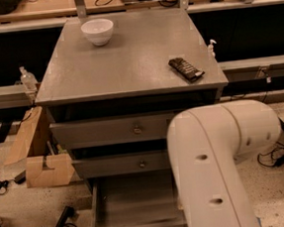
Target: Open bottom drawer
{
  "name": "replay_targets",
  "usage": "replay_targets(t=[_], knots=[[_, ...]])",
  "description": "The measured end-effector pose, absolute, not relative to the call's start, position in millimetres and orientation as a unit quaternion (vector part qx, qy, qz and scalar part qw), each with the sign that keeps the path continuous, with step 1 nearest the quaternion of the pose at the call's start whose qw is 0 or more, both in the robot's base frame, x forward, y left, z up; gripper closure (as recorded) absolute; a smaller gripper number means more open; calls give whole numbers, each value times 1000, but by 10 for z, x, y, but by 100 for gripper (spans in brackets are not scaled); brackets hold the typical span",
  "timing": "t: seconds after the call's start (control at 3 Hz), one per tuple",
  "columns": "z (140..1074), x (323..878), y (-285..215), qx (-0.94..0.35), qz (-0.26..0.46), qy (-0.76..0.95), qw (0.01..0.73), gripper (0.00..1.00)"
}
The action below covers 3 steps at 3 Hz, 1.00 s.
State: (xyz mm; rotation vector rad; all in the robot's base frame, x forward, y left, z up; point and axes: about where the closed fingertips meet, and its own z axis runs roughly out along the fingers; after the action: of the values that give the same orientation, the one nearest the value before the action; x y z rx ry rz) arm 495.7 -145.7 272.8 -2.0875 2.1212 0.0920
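A grey cabinet stands on a speckled floor, and its worktop [127,62] carries a white bowl [97,31] near the back left corner. A dark, flat, remote-like object [186,68] lies near the front right edge, well apart from the bowl.

Below the worktop are three grey drawers. The top drawer [104,132] sits slightly forward and has a small round knob [137,130] at its centre. The middle drawer [116,165] is also slightly forward, with a like knob [142,163]. The bottom drawer [134,200] stands open, drawn well out toward the camera. Its plain grey inside shows, and its front lies at the lower edge of the view.

The robot's thick white arm [220,158] fills the lower right and covers the right part of all three drawers. The tool is out of sight, behind the arm at the open bottom drawer, so I cannot tell whether it is open or closed.

A cardboard box [42,164] sits on the floor just left of the cabinet. A small clear bottle [27,78] stands on a ledge behind it.
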Motion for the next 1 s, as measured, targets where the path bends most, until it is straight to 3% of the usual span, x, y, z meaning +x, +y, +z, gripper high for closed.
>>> replay_targets(t=[0.33,1.0], knots=[[2747,5013,-1650,-682,24,725,93,100],[2519,5088,-1465,-691,33,716,93,100]])
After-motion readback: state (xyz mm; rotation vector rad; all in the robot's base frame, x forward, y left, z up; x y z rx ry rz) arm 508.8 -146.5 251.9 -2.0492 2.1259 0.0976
